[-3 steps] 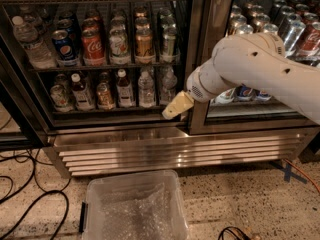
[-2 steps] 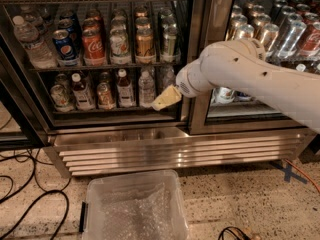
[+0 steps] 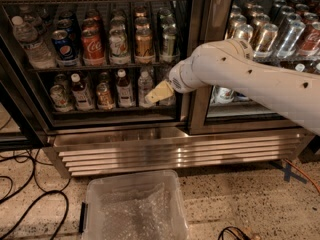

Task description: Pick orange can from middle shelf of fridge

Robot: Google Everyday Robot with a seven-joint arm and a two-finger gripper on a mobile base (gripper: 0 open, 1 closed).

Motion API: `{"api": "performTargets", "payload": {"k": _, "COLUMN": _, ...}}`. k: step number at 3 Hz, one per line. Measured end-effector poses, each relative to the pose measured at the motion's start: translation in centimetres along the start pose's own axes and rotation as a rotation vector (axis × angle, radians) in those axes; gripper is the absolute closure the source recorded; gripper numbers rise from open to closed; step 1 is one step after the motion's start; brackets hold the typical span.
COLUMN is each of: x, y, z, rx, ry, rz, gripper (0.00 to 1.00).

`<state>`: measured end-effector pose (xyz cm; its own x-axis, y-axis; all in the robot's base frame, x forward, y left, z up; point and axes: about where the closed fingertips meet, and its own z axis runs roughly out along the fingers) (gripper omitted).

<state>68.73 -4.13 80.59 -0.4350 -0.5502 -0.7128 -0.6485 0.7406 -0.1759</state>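
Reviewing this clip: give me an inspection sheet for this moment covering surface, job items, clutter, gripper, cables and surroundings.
Surface: middle shelf, wire rack lined with cans.
Job's things: orange can upright on it, right of the white-and-green can; fridge.
Clutter: Coca-Cola can, water bottle; small bottles on the rack below.
Grippers: gripper below the orange can, at the bottle rack, apart from the can.
Cables: black cables on the floor at left; orange cable at right.
Surroundings: plastic bin on the speckled floor.

arm point(image 3: 250, 79): extended leftward | gripper point(image 3: 159, 92): at its tip, angled down-left
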Motion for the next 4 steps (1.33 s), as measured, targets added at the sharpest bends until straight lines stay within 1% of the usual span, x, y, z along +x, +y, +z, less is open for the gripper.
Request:
{"api": "performTargets", "payload": {"k": 1, "x": -2.1, "y": 0.5, "z": 2.9, "rx": 0.012, "ry": -0.076, "rz": 0.009, "gripper": 0.00}}
{"api": "performTargets", "payload": {"k": 2, "x": -5.3, "y": -0.1, "z": 4.6, "rx": 0.040, "ry": -0.195, "rz": 0.026, "gripper": 0.00}}
{"api": "performTargets", "payload": {"k": 3, "x": -7.3, "y": -1.1, "z": 5.6, "rx": 0.062, "ry": -0.268, "rz": 0.056, "gripper": 0.02}}
{"api": "performTargets", "payload": {"k": 4, "x": -8.3, "y": -2.1, "z": 6.1, "rx": 0.081, "ry": -0.307, "rz": 0.079, "gripper": 0.12}}
